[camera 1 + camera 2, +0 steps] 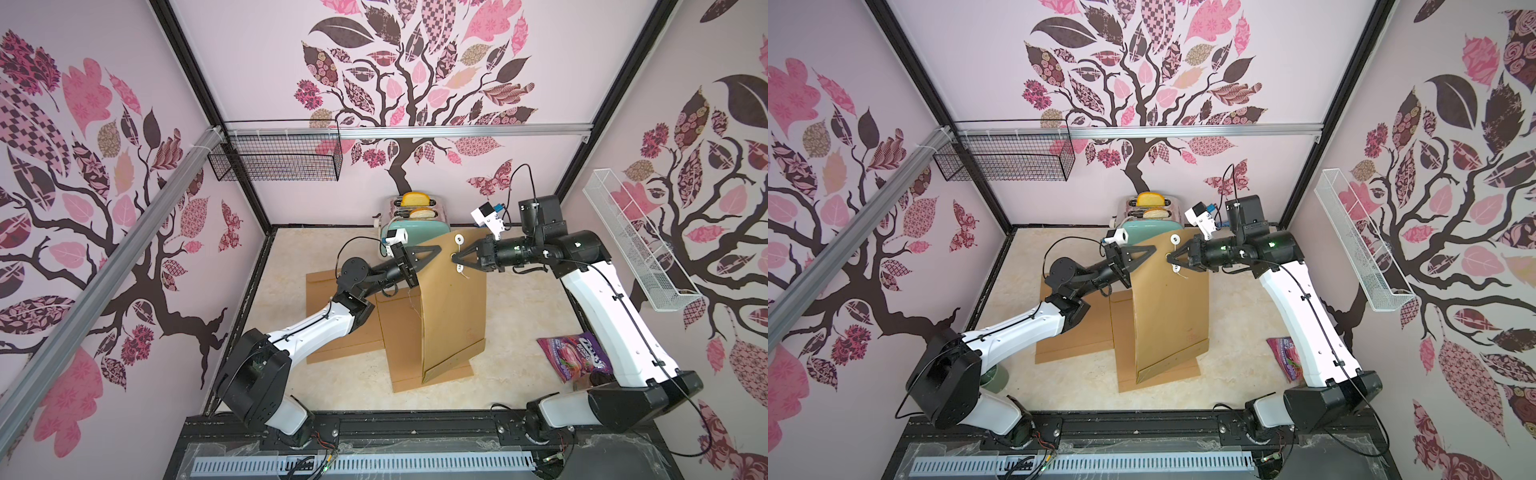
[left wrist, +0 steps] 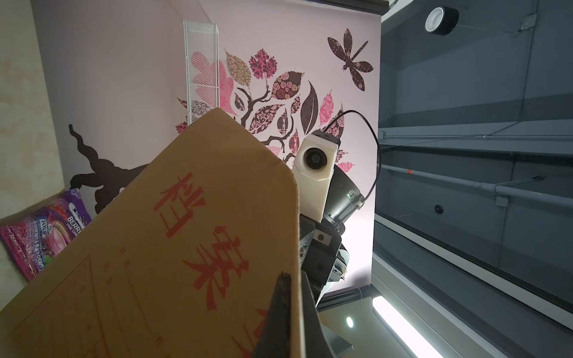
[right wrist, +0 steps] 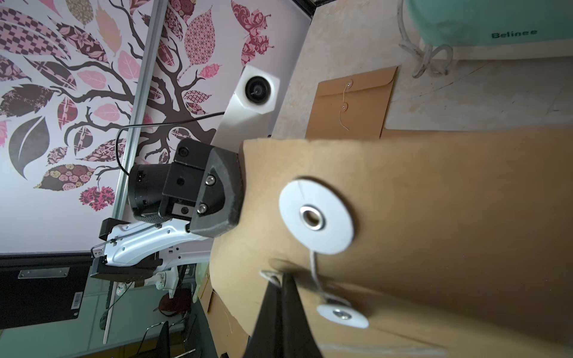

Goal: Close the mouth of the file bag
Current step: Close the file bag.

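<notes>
The file bag (image 1: 453, 307) (image 1: 1167, 316) is a brown kraft envelope held up in the air, its bottom edge above other envelopes. My left gripper (image 1: 436, 249) (image 1: 1153, 248) is shut on the bag's left edge near the top; the left wrist view shows its fingers (image 2: 283, 297) pinching that edge beside red printed characters (image 2: 217, 248). Two white discs (image 1: 459, 239) (image 3: 316, 217) sit near the mouth. A thin string (image 3: 314, 269) runs from the larger disc toward the smaller disc (image 3: 342, 315). My right gripper (image 1: 453, 257) (image 1: 1169, 258) (image 3: 280, 277) is shut on a loop of that string.
More brown envelopes (image 1: 332, 282) (image 3: 350, 102) lie flat under and behind the bag. A mint toaster (image 1: 415, 220) with bread stands at the back. A purple candy packet (image 1: 575, 357) lies at the right. A black wire basket (image 1: 278, 158) and a white mesh basket (image 1: 636, 245) hang on the walls.
</notes>
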Controlling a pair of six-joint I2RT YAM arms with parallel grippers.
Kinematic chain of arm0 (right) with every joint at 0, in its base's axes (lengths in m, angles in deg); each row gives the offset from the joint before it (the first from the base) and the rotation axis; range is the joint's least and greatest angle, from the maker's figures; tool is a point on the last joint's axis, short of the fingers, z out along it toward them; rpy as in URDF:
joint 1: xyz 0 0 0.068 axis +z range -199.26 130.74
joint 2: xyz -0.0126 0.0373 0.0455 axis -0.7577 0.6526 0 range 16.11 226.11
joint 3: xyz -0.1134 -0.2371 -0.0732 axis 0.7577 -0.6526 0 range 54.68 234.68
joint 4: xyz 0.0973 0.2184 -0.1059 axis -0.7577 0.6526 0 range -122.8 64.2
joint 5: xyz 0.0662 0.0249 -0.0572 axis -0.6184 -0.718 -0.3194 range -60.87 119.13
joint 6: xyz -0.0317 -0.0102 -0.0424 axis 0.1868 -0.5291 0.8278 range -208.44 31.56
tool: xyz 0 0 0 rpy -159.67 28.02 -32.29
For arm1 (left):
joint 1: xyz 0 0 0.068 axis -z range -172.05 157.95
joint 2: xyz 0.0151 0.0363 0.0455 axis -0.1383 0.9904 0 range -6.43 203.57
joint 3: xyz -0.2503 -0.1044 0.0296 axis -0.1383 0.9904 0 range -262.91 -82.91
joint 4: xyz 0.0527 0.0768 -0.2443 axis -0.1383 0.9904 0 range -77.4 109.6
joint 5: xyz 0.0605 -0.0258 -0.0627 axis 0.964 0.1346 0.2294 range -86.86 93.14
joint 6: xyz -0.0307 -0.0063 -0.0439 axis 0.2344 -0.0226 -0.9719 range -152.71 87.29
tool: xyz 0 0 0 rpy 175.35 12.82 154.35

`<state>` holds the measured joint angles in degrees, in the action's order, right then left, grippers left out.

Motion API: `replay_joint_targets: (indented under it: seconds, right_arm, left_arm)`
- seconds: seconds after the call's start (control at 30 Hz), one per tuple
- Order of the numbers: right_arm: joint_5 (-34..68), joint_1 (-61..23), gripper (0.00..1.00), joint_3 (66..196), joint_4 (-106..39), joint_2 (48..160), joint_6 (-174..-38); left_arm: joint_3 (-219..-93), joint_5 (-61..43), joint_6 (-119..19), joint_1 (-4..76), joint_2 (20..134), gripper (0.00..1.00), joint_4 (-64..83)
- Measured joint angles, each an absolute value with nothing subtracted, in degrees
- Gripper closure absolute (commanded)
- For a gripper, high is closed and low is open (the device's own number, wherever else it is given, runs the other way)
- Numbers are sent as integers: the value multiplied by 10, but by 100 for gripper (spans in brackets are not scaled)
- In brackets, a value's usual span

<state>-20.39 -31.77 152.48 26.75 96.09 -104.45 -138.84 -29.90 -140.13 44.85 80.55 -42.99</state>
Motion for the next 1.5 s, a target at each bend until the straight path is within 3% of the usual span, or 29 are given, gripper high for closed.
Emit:
replay_joint_targets:
  seconds: [0.7,1.5]
  right_arm:
    - [-228,-294,100,1353,131,891,-1122]
    - [-161,-292,100,1299,83,865,-1132]
  left_arm:
    - [-1398,-280,-1417,449,814,100,-446]
    - [-1397,-241,-1467,459,812,100,-508]
